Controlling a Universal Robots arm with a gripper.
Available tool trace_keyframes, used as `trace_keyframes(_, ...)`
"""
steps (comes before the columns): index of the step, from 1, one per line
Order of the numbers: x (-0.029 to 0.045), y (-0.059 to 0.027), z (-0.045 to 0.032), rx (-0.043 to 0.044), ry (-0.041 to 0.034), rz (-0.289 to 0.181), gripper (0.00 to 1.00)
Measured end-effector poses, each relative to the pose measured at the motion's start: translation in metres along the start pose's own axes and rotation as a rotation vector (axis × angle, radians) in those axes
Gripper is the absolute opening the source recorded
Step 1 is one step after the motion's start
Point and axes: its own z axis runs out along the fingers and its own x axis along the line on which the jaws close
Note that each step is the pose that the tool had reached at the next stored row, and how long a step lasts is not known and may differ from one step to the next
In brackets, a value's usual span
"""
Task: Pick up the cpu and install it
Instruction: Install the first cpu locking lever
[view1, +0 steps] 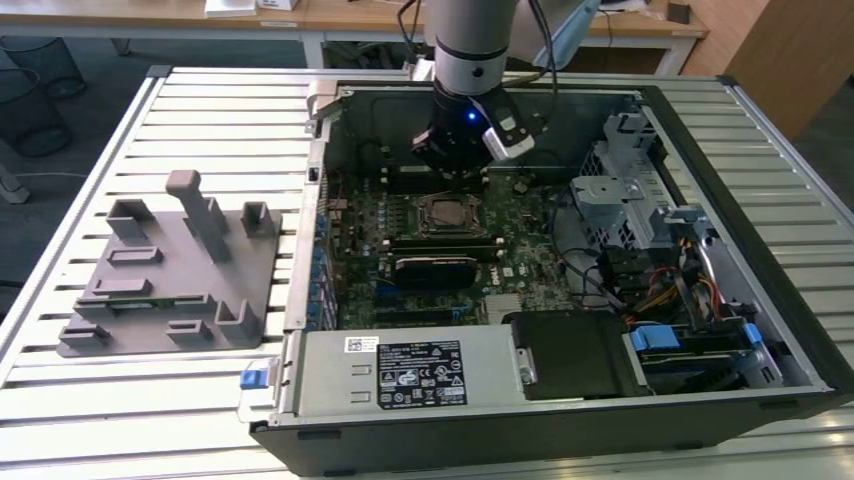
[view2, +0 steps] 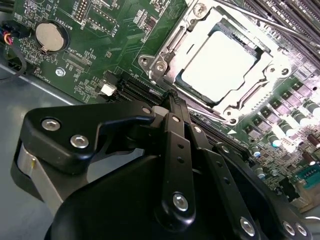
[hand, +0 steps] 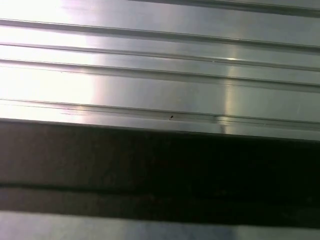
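The cpu (view2: 223, 64), a flat square chip with a silvery-white top, lies in the motherboard socket (view2: 165, 62) with the socket's metal frame around it. In the exterior view the cpu (view1: 447, 212) shows in the middle of the green board, inside the open computer case. My gripper (view1: 454, 176) hangs just above the board, a little behind the socket. In the second wrist view its black fingers (view2: 176, 131) stand pressed together, with the gripper (view2: 171, 98) tip beside the socket's edge and apart from the chip. Nothing shows between them.
A grey plastic holder tray (view1: 174, 270) with upright posts lies on the ribbed metal table at the exterior view's left. Inside the case sit a power supply (view1: 400, 372), drive cages and cables (view1: 654, 270). A coin battery (view2: 48, 36) sits on the board. The first wrist view looks at ribbed metal (hand: 160, 75).
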Motion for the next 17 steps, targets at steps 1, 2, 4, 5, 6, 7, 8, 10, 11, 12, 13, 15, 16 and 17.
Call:
trace_keyframes(1, 0.0, 0.0, 0.0007, 0.0, 0.0006, 0.0, 0.11)
trace_keyframes(2, -0.0001, -0.0001, 0.0015, -0.0001, 0.0012, 0.0, 0.11)
trace_keyframes(4, -0.0003, -0.0002, 0.0034, -0.0001, 0.0027, 0.0, 0.11)
trace_keyframes(5, -0.0004, -0.0002, 0.0043, -0.0002, 0.0034, 0.0, 0.11)
trace_keyframes(6, -0.0006, -0.0003, 0.0053, -0.0003, 0.0042, 0.0, 0.11)
trace_keyframes(7, -0.0008, -0.0004, 0.0062, -0.0003, 0.005, 0.0, 0.11)
trace_keyframes(8, -0.0011, -0.0004, 0.007, -0.0003, 0.0058, 0.0, 0.11)
trace_keyframes(10, -0.0017, -0.0005, 0.0084, -0.0003, 0.0073, 0.0, 0.11)
trace_keyframes(11, -0.0021, -0.0006, 0.0087, -0.0003, 0.0077, 0.0, 0.11)
trace_keyframes(12, -0.0023, -0.0006, 0.0087, -0.0002, 0.0079, 0.0, 0.11)
trace_keyframes(13, -0.0026, -0.0006, 0.0087, -0.0003, 0.008, 0.0, 0.11)
trace_keyframes(15, -0.0031, -0.0006, 0.0088, -0.0005, 0.0081, 0.0, 0.11)
trace_keyframes(16, -0.0034, -0.0006, 0.0087, -0.0005, 0.0084, 0.0, 0.11)
trace_keyframes(17, -0.0036, -0.0006, 0.0083, -0.0004, 0.0087, 0.0, 0.11)
